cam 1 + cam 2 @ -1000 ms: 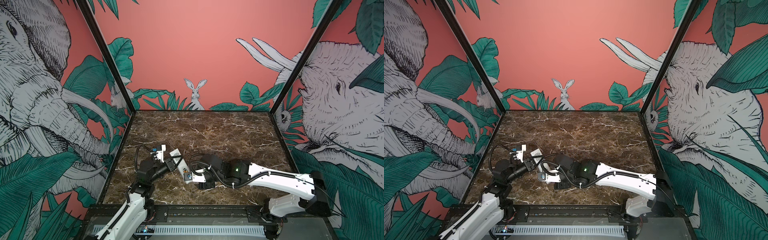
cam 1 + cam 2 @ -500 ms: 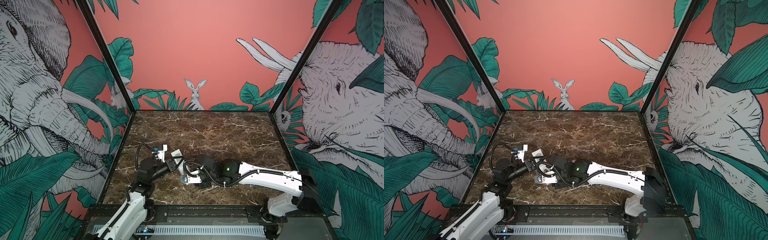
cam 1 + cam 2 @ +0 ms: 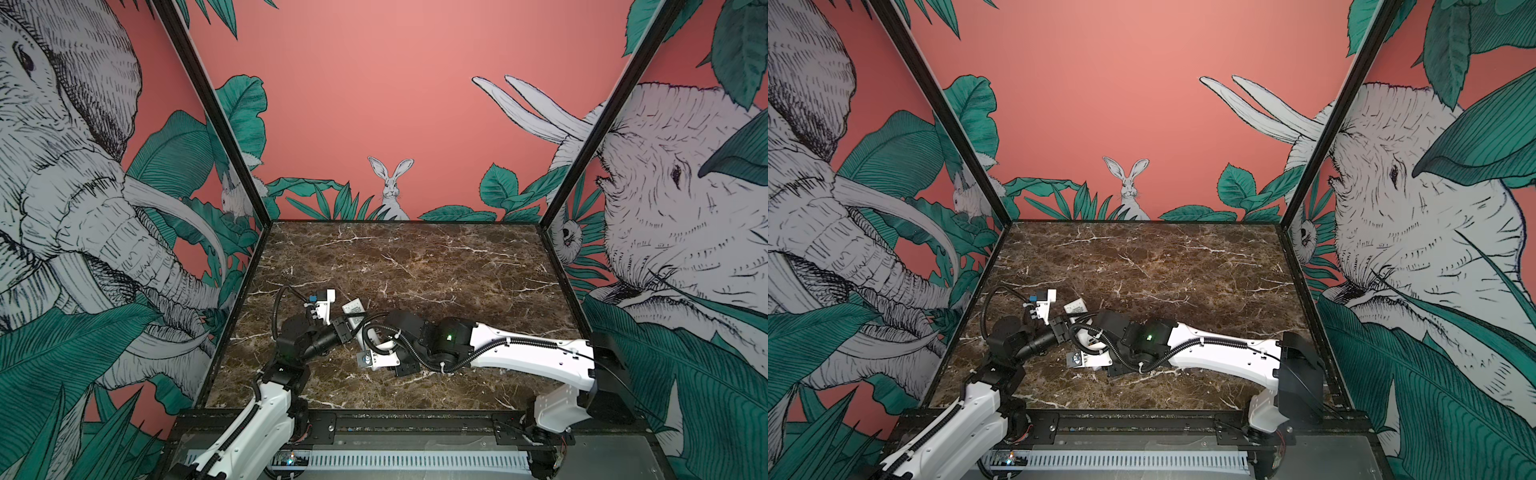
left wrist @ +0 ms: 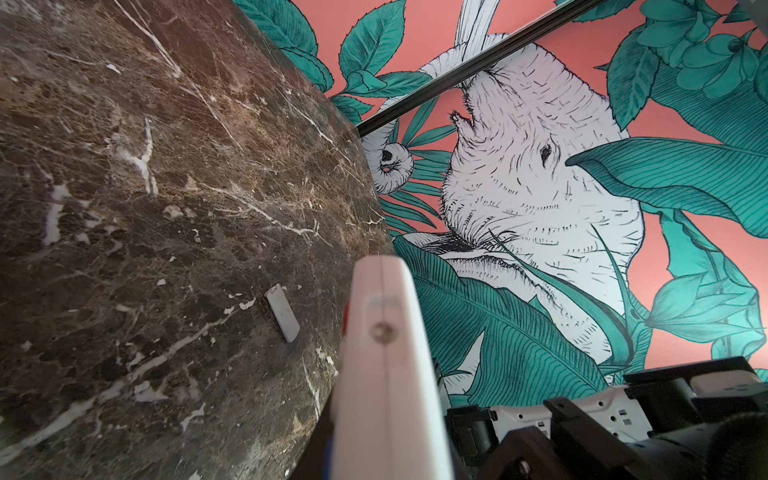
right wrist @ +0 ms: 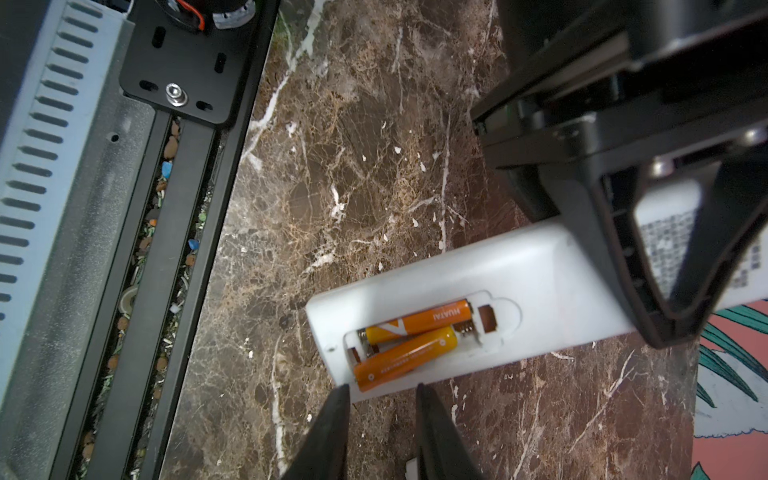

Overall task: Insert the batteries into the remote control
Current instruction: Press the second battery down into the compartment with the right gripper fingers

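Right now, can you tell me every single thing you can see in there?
remote control: one, white, held over the table, back open.
batteries: two, orange, in the remote's compartment, one crooked.
cover: one, pale grey, flat on the table.
table: one, brown marble, between the walls.
walls: three, pink with painted animals, around the table.
left gripper: one, black, shut on the remote control.
right gripper: one, black, jaws slightly apart, by the crooked battery.
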You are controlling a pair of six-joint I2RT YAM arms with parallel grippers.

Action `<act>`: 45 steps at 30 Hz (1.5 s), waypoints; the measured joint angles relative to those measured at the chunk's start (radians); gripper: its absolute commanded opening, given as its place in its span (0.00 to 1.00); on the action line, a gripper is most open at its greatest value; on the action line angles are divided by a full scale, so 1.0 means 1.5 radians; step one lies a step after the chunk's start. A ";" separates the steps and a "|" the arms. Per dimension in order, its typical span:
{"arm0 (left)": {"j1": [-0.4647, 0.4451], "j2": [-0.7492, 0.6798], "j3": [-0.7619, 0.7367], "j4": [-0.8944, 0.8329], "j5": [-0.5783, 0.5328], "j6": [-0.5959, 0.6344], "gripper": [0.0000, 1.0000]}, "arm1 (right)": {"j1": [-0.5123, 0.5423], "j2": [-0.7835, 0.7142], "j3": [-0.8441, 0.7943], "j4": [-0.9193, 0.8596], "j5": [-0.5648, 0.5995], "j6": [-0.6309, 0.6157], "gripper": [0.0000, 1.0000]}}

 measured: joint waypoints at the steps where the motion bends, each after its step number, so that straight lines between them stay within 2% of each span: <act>1: 0.000 0.000 0.000 0.000 0.000 0.000 0.00 | 0.000 0.001 0.001 0.000 0.000 -0.001 0.24; 19: 0.000 0.000 0.000 0.001 -0.001 -0.001 0.00 | 0.000 0.024 0.009 -0.003 0.002 -0.006 0.29; 27: 0.000 0.000 0.000 0.000 -0.002 0.000 0.00 | 0.000 0.028 0.009 -0.003 0.005 -0.007 0.22; 34: 0.000 0.006 0.000 -0.006 -0.010 0.008 0.00 | -0.002 0.055 0.034 -0.006 0.014 -0.005 0.26; 39: 0.000 0.007 0.000 -0.006 -0.015 0.009 0.00 | -0.002 0.064 0.041 -0.006 0.018 -0.002 0.24; 45: 0.001 0.011 0.000 -0.006 -0.022 0.014 0.00 | -0.003 0.071 0.043 -0.006 0.027 0.008 0.15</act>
